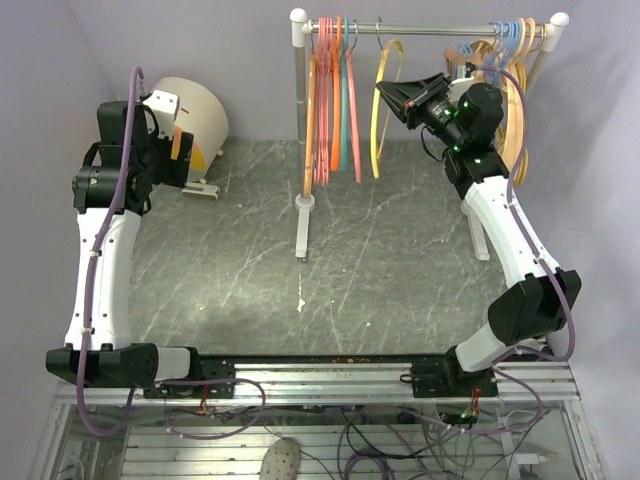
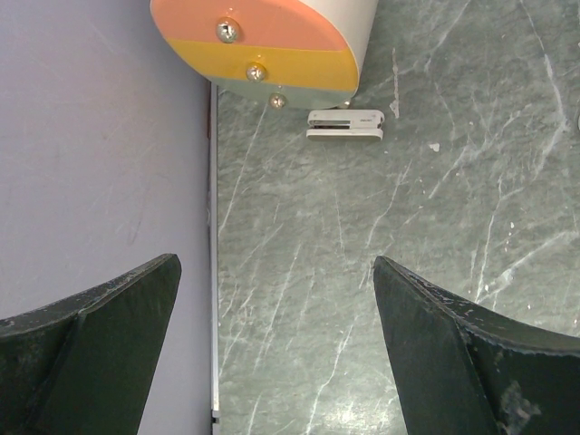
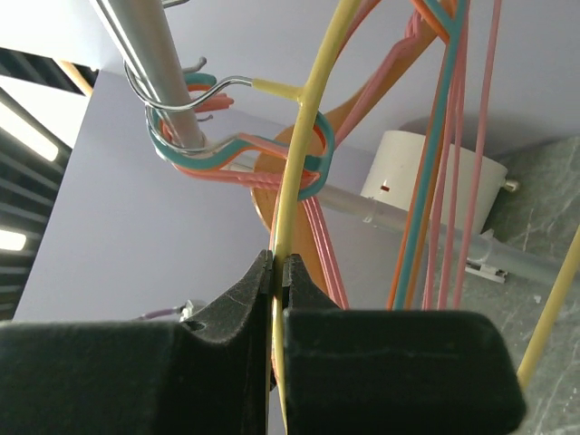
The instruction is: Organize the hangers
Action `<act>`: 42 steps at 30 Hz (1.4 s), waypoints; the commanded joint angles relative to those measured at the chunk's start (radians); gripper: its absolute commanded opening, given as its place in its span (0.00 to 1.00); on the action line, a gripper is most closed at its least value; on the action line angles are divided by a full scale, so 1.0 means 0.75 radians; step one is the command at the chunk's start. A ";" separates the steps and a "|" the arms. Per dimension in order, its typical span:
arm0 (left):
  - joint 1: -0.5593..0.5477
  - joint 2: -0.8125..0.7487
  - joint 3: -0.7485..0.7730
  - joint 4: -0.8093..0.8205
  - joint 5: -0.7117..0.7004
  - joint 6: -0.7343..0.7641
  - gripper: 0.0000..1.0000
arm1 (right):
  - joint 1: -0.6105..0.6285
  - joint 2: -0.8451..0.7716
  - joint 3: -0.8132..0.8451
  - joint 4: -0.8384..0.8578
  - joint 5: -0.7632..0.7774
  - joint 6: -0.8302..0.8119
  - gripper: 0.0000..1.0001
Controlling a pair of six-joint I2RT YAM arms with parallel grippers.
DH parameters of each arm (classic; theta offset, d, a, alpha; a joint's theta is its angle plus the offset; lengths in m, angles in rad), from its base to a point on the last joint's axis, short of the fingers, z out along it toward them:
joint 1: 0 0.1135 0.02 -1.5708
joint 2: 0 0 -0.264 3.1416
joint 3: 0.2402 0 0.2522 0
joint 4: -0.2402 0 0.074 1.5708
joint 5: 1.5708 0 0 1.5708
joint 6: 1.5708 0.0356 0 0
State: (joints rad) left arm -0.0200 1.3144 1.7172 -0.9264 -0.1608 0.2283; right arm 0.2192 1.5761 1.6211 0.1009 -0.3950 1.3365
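Yellow hanger hangs on the far rail, right of the pink-orange bunch, clenched in the right jaws; left jaws gape empty. A skewed pull could unhook it.

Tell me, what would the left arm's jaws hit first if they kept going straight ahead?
Most likely the bare grey table: the open left gripper tilts down at it. Beyond lie a small white clip and a white tub, but depth is unclear.

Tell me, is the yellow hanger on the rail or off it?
On: the yellow hanger hooks over the rail; the right gripper is shut on its frame.
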 commanded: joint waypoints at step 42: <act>0.006 -0.113 -0.180 0.153 -0.302 0.104 0.99 | 0.443 -0.484 -0.166 -0.994 1.334 -1.020 1.00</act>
State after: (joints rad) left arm -0.0200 1.2652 1.6085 -0.8677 -0.3153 0.2787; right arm 0.5152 1.1748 1.5650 -0.3931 0.2337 0.5484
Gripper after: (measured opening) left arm 0.990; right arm 0.997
